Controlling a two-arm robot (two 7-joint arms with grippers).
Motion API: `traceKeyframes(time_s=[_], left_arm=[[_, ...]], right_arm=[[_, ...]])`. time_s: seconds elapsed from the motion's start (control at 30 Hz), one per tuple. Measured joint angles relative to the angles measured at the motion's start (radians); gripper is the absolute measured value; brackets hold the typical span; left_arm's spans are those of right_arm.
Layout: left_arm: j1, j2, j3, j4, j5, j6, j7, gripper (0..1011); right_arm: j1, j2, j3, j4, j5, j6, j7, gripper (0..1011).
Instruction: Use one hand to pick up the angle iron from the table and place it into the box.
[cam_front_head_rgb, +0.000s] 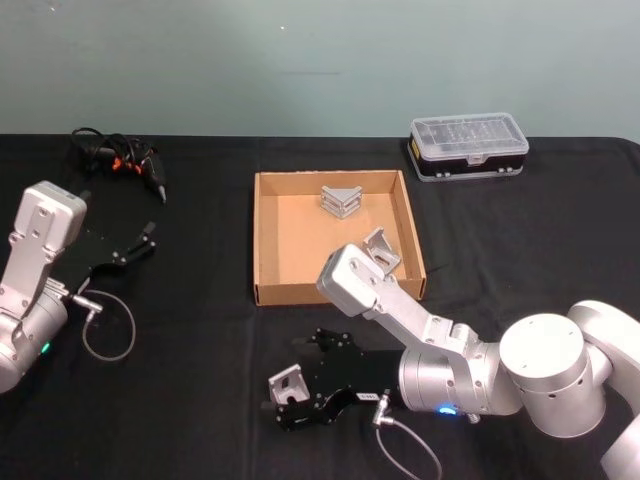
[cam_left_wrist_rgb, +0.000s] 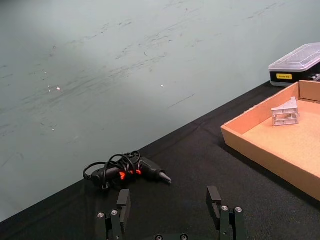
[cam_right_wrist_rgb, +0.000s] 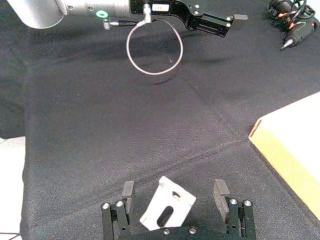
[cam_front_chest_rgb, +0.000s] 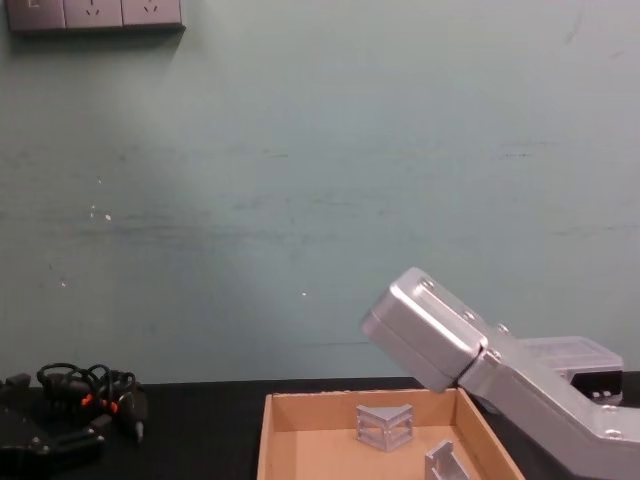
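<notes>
An angle iron (cam_front_head_rgb: 288, 381) of grey metal lies on the black table (cam_front_head_rgb: 200, 400) in front of the box (cam_front_head_rgb: 300, 240). My right gripper (cam_front_head_rgb: 296, 384) is low over the table and open, one finger on each side of the piece. The right wrist view shows the angle iron (cam_right_wrist_rgb: 167, 210) between the fingers (cam_right_wrist_rgb: 128, 192) with a gap on both sides. Two more angle irons (cam_front_head_rgb: 340, 202) (cam_front_head_rgb: 382, 250) lie inside the box. At the table's left my left gripper (cam_front_head_rgb: 136, 245) is parked, open and holding nothing.
A clear-lidded black organiser case (cam_front_head_rgb: 468, 147) stands at the back right. A black hand tool with a coiled cable (cam_front_head_rgb: 120, 155) lies at the back left. A grey cable loop (cam_front_head_rgb: 108, 325) hangs by the left arm.
</notes>
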Motion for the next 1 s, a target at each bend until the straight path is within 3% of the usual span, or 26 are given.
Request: traceKeyframes(time_s=[0.2, 0.47, 1.0], left_arm=[[0.0, 0.0, 0.0, 0.0, 0.0, 0.0, 0.0, 1000], [0.0, 0.0, 0.0, 0.0, 0.0, 0.0, 0.0, 1000], [0.0, 0.0, 0.0, 0.0, 0.0, 0.0, 0.0, 1000]], right_arm=[[0.0, -0.003, 0.0, 0.006, 0.002, 0.0, 0.002, 997], [0.001, -0.004, -0.002, 0.011, 0.003, -0.005, 0.006, 837], [0.005, -0.007, -0.003, 0.013, 0.004, -0.009, 0.006, 317]])
